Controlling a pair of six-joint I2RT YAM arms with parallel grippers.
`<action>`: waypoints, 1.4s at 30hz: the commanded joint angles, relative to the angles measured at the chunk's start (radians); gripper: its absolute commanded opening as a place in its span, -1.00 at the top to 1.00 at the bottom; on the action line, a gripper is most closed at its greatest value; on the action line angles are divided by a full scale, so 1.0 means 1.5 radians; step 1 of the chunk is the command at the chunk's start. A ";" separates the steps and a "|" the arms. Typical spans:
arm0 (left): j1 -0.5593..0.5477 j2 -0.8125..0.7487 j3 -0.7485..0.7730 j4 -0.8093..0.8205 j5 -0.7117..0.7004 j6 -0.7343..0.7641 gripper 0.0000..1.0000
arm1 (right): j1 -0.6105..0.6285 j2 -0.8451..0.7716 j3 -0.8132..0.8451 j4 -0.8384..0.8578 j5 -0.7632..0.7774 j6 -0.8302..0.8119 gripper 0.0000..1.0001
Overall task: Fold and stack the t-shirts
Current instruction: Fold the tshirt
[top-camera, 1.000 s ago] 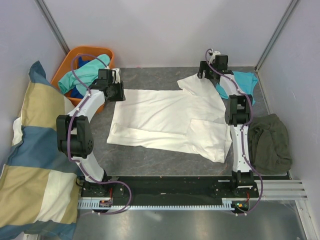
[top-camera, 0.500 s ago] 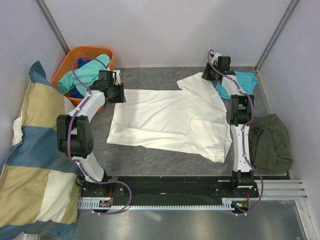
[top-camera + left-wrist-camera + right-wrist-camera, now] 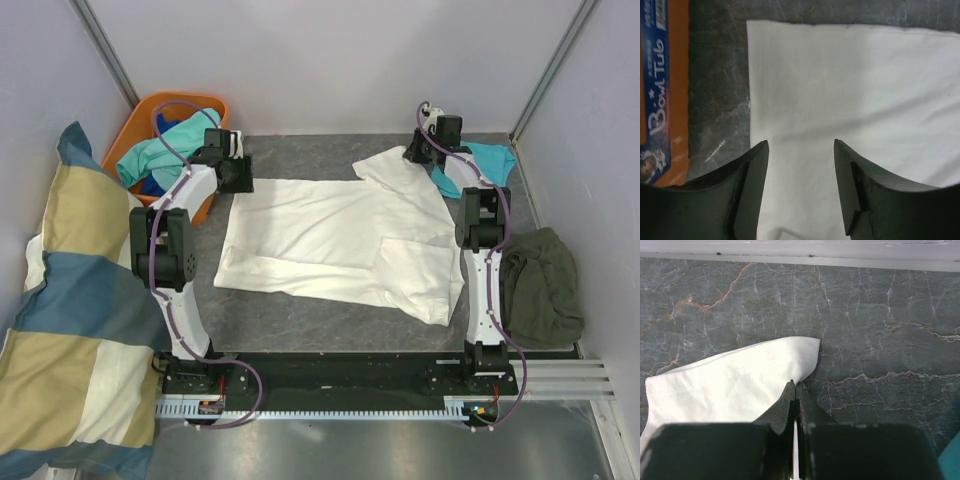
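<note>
On the table the white t-shirt lies spread flat in the middle, opened out so its edges can be lifted and folded over. At 10 o'clock the orange tub holds more shirts out of the way. The left gripper hovers released over the shirt's 10 o'clock corner, probably lining up a grasp. The right gripper is clenched on the sleeve at 1 o'clock, ready to carry it inward.

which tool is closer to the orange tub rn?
Left. The left tool hangs open over the white t-shirt at its edge beside the orange tub; the right tool is across the table, shut on that shirt's sleeve.
</note>
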State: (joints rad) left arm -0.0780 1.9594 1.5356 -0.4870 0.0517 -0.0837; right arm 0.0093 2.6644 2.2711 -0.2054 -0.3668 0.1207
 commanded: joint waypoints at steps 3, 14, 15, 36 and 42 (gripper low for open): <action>0.005 0.092 0.117 -0.002 -0.047 0.020 -0.35 | -0.004 -0.048 -0.026 -0.005 -0.013 0.012 1.00; 0.005 0.210 0.240 -0.019 -0.068 0.051 -0.35 | -0.023 -0.056 -0.054 -0.002 -0.018 0.015 1.00; 0.005 0.222 0.252 -0.019 -0.075 0.054 -0.35 | -0.023 -0.057 -0.054 -0.002 -0.020 0.016 1.00; 0.005 0.324 0.356 -0.023 -0.093 0.082 0.76 | -0.032 -0.053 -0.054 0.001 -0.044 0.024 1.00; 0.005 0.334 0.359 -0.023 -0.084 0.080 0.96 | -0.035 -0.072 -0.071 0.017 -0.048 0.035 1.00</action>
State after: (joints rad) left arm -0.0753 2.4287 2.0438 -0.5259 -0.0875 0.0128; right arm -0.0322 2.6263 2.1975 -0.1898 -0.4206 0.1608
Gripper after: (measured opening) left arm 0.036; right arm 0.010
